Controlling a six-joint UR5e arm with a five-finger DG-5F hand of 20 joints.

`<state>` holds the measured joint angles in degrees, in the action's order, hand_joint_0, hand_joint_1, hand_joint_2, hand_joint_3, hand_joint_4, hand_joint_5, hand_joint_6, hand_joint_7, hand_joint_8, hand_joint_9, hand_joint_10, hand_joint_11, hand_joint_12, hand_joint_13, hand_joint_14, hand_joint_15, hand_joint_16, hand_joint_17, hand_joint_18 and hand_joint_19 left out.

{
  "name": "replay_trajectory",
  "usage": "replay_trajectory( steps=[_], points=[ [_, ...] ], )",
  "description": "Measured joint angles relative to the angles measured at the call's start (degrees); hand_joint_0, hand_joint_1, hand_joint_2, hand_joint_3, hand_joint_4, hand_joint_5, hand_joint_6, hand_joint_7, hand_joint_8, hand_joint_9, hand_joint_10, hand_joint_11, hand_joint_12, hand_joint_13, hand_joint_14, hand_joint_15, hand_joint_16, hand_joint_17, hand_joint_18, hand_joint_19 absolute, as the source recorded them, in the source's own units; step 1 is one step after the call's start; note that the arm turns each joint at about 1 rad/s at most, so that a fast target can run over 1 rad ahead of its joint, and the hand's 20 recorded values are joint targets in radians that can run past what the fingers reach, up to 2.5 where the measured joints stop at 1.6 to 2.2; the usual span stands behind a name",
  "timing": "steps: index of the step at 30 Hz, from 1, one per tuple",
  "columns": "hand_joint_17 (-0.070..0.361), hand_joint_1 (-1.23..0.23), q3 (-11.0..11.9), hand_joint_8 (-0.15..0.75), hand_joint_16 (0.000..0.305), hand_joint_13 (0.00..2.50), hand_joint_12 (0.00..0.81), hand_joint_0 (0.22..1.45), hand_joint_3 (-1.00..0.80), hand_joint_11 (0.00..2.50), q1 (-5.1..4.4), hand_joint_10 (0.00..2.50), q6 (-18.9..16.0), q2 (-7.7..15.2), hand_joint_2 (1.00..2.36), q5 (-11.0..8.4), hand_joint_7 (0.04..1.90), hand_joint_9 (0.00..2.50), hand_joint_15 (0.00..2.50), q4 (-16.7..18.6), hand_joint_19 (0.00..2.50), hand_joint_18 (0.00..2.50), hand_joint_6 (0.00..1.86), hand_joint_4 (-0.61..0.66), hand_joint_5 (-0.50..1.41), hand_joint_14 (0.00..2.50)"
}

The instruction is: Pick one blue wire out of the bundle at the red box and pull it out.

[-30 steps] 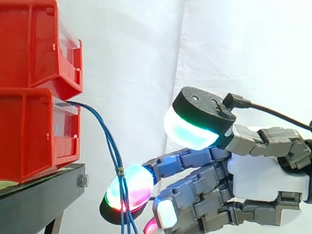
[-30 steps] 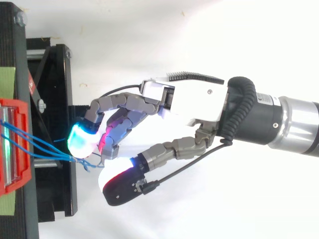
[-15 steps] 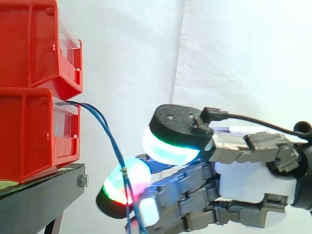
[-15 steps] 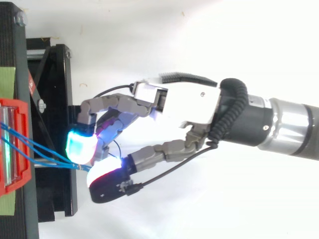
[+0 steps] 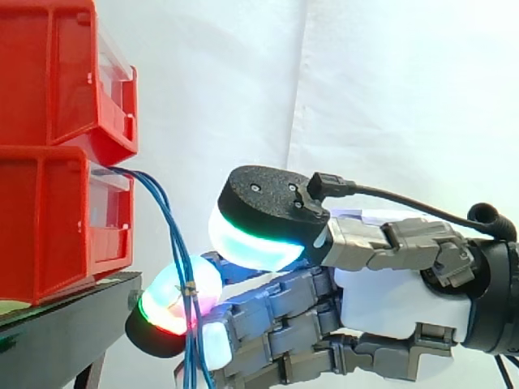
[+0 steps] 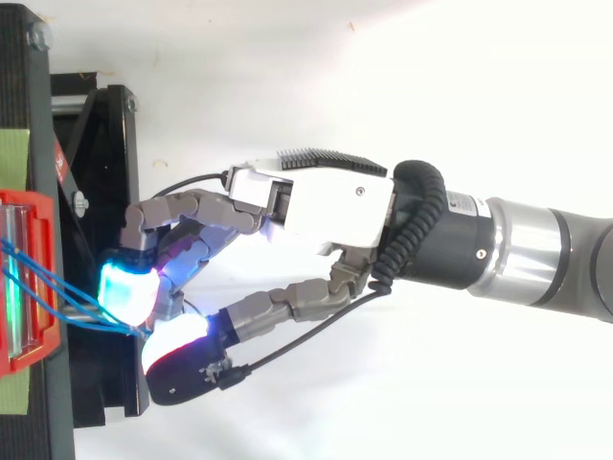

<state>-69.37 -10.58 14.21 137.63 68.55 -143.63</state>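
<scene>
Blue wires (image 5: 173, 243) against the hand's (image 5: 397, 296) fingertip (image 5: 165, 297)

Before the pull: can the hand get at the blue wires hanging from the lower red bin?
Probably yes: the hand is right beside the blue wires below the red bin, nothing between them.

No readable text, labels, numbers or signs.
</scene>
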Motion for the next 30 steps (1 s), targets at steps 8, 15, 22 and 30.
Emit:
replay_trajectory(
  steps=[8, 15, 22, 30],
  points=[
    [0.108, -0.75, -0.09, 0.325, 0.048, 0.79, 0.413, 0.59, -0.38, 0.65, -0.21, 0.01, -0.08, 0.68, 1.01, 0.06, 1.19, 0.90, 0.52, 0.99, 0.47, 0.55, 0.54, 0.25, -0.11, 0.02],
    [0.108, -0.75, -0.35, 0.324, 0.048, 0.80, 0.411, 0.62, -0.31, 0.66, -0.24, 0.01, -0.55, 1.29, 1.01, 0.17, 1.02, 0.88, 0.53, 1.70, 0.47, 0.57, 0.65, 0.22, -0.14, 0.02],
    [0.109, -0.77, -0.35, 0.323, 0.049, 0.80, 0.413, 0.60, -0.38, 0.67, -0.26, 0.01, -0.74, 1.73, 1.01, -0.07, 0.91, 0.87, 0.53, 3.39, 0.47, 0.57, 0.70, 0.22, -0.16, 0.02],
    [0.110, -0.78, -0.36, 0.324, 0.049, 0.81, 0.414, 0.61, -0.38, 0.67, -0.25, 0.01, -0.72, 1.75, 1.01, -0.01, 0.85, 0.88, 0.53, 3.44, 0.46, 0.59, 0.77, 0.21, -0.17, 0.02]
  ],
)
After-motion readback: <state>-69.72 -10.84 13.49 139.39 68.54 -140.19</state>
